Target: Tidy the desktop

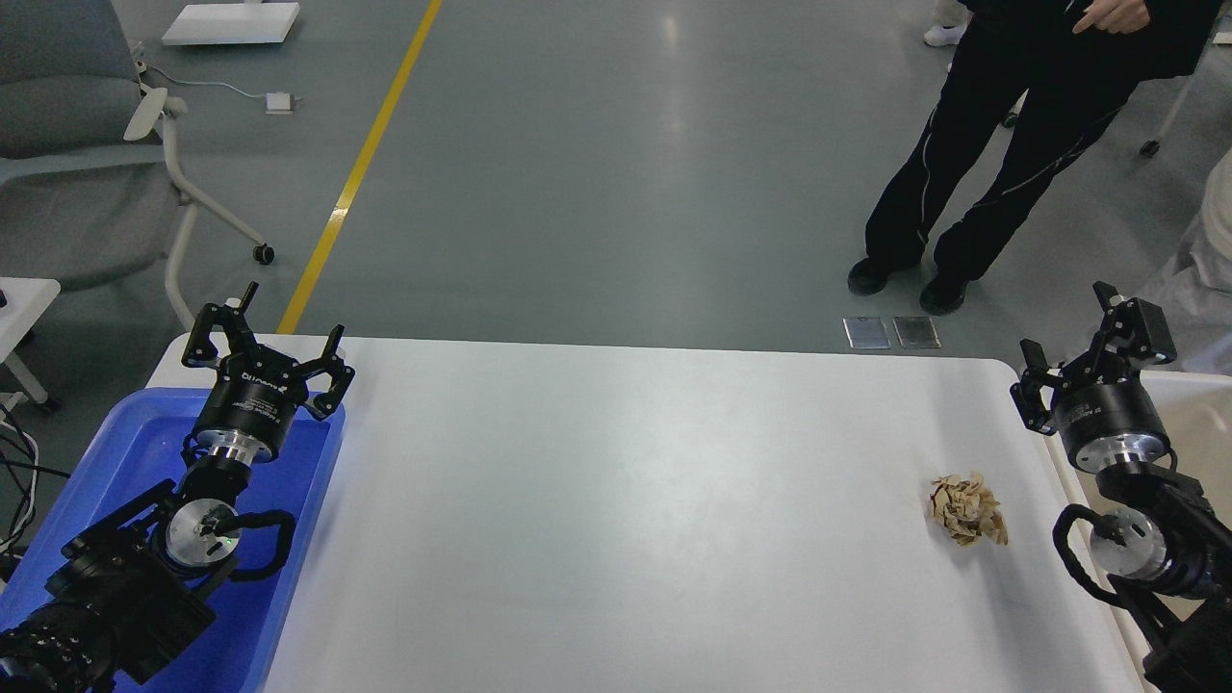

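**Paper wad waits near surface's right edge**

Left tool (265, 348) hangs open over the blue tray (318, 462), lower left. The white surface (616, 481) fills centre frame. The wad (967, 508) could skid off if the open right tool (1092, 361) clips it.

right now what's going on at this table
A two-armed robot is set to tidy the large white rectangular desktop, but nothing is being handled yet. The left end effector hangs open above the blue plastic tray at the left edge, and the right end effector is open over the cream-white tub at the right. One crumpled brown paper ball lies on the desktop near the right arm, untouched. A person in black clothes stands beyond the table.
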You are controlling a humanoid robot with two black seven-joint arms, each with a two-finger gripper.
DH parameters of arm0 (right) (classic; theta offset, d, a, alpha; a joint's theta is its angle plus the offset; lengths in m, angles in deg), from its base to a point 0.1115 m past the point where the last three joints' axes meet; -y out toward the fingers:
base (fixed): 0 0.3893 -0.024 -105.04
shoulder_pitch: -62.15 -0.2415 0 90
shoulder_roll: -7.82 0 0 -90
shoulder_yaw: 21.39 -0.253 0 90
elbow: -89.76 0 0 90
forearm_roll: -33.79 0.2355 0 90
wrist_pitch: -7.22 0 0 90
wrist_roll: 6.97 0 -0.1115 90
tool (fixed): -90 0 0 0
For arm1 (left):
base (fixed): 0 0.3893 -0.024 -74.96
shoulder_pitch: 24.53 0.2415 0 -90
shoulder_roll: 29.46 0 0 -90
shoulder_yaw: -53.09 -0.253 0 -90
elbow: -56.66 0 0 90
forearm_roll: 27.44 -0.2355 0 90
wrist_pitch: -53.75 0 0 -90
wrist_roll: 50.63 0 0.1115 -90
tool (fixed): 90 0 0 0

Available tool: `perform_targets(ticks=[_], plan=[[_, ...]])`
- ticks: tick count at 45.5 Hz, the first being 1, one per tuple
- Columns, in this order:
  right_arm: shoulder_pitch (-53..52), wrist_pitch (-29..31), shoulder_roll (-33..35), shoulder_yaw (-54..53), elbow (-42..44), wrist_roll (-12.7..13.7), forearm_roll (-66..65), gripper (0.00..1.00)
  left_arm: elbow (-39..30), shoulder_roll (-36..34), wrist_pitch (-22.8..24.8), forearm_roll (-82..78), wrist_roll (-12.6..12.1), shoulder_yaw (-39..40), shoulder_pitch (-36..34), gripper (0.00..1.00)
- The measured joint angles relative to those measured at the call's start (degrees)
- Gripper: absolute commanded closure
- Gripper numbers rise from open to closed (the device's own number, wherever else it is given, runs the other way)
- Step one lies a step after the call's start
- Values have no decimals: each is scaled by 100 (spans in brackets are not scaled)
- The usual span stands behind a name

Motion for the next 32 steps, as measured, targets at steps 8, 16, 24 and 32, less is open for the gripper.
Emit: perform_targets(ticks=[8, 16, 24, 32], plan=[[0, 4, -5, 0, 2, 0, 0, 0, 0, 0, 0, 0, 0, 0, 0, 0], [2, 7, 5, 5, 16, 0, 0, 0, 0, 0, 0, 0, -1, 0, 0, 0], [21, 8, 110, 5, 24, -5, -4, 0, 0, 0, 0, 0, -3, 0, 0, 0], [48, 17, 271, -4, 23, -7, -4, 0, 0, 0, 0, 0, -3, 0, 0, 0]])
